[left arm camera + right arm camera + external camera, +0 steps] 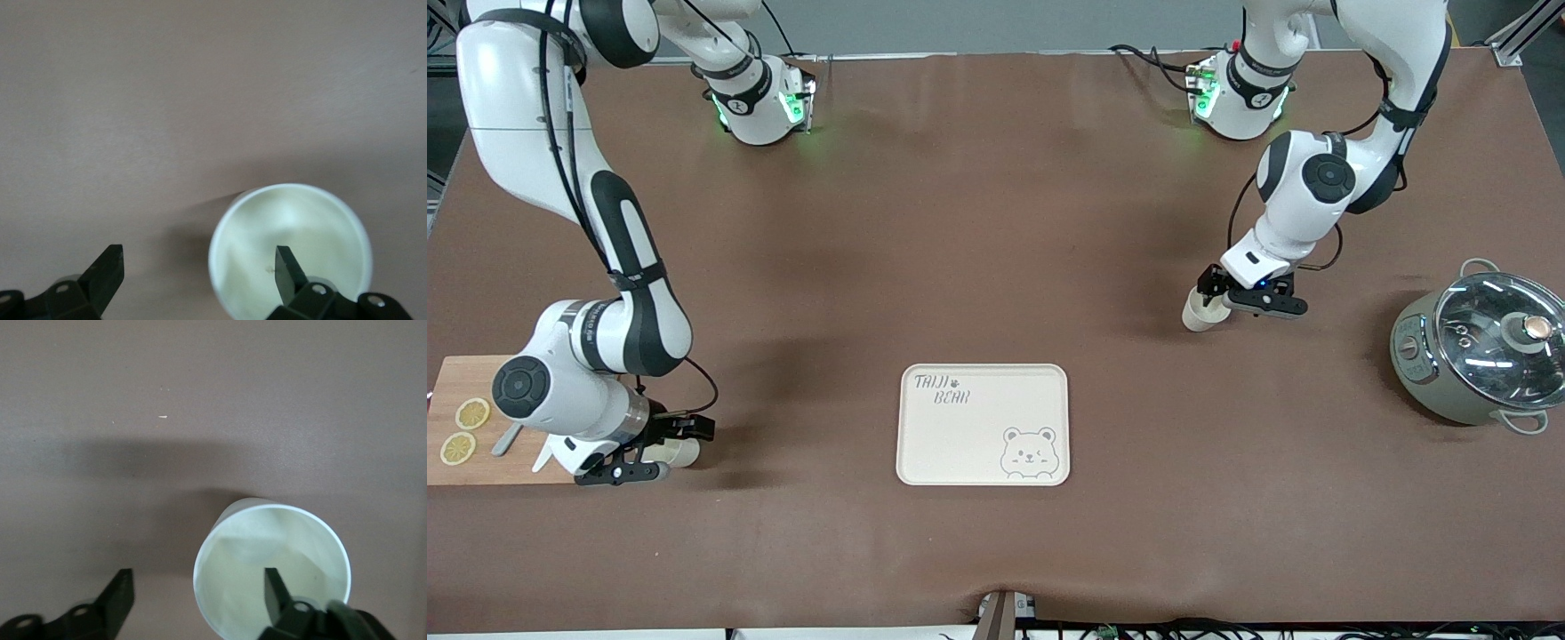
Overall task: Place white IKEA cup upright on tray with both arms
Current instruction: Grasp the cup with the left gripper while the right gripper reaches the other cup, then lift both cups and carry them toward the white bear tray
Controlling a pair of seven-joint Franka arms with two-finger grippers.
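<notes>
Both end effectors, left (1221, 300) and right (660, 444), released, each straddling a cup (289, 247) wall; clench squarely on rims before lifting to tray (983, 424).

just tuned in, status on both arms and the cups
Left gripper open, one finger inside cup. Right gripper straddling second cup's rim. Tray bare, nothing between.

Even overhead light, soft shadows, sharp focus
</notes>
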